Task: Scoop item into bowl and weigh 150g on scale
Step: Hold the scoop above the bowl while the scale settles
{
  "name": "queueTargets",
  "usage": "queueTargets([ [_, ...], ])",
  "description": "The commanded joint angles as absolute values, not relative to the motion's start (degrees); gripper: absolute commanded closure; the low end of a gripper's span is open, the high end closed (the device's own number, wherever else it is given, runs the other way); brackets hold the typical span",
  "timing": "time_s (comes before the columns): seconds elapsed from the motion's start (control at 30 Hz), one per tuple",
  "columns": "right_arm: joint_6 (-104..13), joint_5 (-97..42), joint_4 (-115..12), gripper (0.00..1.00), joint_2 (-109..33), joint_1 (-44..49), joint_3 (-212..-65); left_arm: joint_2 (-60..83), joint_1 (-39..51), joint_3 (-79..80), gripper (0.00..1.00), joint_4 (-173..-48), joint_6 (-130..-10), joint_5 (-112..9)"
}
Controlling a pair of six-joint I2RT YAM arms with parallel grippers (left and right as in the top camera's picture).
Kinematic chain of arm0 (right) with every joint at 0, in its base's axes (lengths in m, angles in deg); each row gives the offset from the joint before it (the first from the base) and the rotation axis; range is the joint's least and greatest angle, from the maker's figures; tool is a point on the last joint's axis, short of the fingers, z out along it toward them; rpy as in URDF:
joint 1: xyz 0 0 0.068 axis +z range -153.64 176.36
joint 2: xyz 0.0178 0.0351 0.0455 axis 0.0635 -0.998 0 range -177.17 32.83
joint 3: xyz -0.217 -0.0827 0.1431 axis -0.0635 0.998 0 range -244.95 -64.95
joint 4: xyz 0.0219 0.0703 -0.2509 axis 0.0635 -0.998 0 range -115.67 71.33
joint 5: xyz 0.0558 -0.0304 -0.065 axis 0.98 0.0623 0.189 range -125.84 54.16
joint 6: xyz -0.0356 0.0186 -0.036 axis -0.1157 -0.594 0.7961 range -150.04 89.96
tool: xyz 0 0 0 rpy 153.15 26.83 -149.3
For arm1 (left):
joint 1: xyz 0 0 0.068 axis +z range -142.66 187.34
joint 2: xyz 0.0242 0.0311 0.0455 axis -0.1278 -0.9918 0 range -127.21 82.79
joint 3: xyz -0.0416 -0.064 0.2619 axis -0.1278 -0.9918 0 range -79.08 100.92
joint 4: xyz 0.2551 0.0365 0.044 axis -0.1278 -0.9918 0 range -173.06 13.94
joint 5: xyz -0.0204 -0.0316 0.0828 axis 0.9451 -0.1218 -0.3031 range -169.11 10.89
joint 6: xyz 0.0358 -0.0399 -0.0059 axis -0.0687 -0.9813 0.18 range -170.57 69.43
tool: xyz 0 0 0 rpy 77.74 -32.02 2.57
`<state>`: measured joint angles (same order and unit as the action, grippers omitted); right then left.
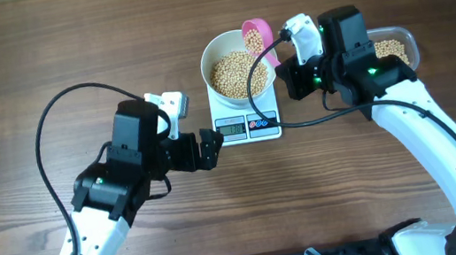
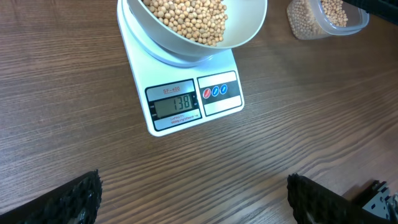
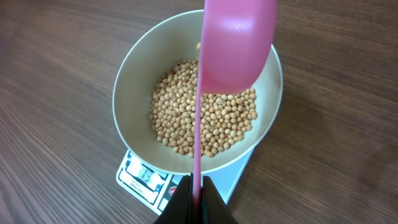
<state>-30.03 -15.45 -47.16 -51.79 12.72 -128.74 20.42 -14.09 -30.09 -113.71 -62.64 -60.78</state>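
Holding the pink scoop [image 1: 256, 34] by the end of its thin flat handle, our right pincer [image 3: 194, 190] is clenched tight on it. The cup end hangs tipped over the white bowl [image 1: 217, 48] at the bowl's 1 o'clock side. Our left pincer [image 1: 211, 146] is spread wide with nothing in it, near the 8 o'clock corner of the scale [image 1: 249, 127]. The beans [image 1: 234, 73] lie heaped inside the bowl, which sits on top of the scale. More beans wait in the clear tub [image 1: 409, 44] out at 3 o'clock. We think these beans are hard, smooth and round, so they will roll and bounce if they spill. They are too small for us to pinch, so we must carry them in the scoop. The scoop looks like light, stiff plastic, and its thin handle could twist in our grip, so we go slowly. The bowl looks smooth and hard and might slide on the flat white scale. The little screen [image 2: 177, 104] reads 138, so we guess only a few more beans are needed. The bench [image 1: 23, 67] is brown wood with long lines in it.
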Motion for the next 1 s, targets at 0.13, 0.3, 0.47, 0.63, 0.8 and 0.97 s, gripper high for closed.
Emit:
queueTargets([
  [0.13,-30.0,-13.3,-46.4,0.96,-51.4,13.3,-130.3,20.4,-14.3,-30.3,0.00,-113.6,-61.7,-60.5],
  [0.3,-24.0,-17.4,-46.3,0.96,-51.4,15.1,-130.4,20.4,-14.3,-30.3,0.00,-113.6,-61.7,-60.6],
  [0.47,-26.4,-16.7,-45.9,0.96,-51.6,15.5,-130.4,20.4,-14.3,-30.3,0.00,-113.6,-61.7,-60.5],
  [0.63,-28.1,-16.1,-45.7,0.96,-51.6,15.5,-130.4,20.4,-14.3,-30.3,0.00,-113.6,-61.7,-60.5],
  [0.8,-28.8,-16.1,-45.5,0.96,-51.6,15.5,-130.4,20.4,-14.3,-30.3,0.00,-113.6,-61.7,-60.6],
  [0.97,-32.9,-16.1,-45.5,0.96,-51.6,15.5,-130.4,20.4,-14.3,-30.3,0.00,-113.6,-61.7,-60.5],
])
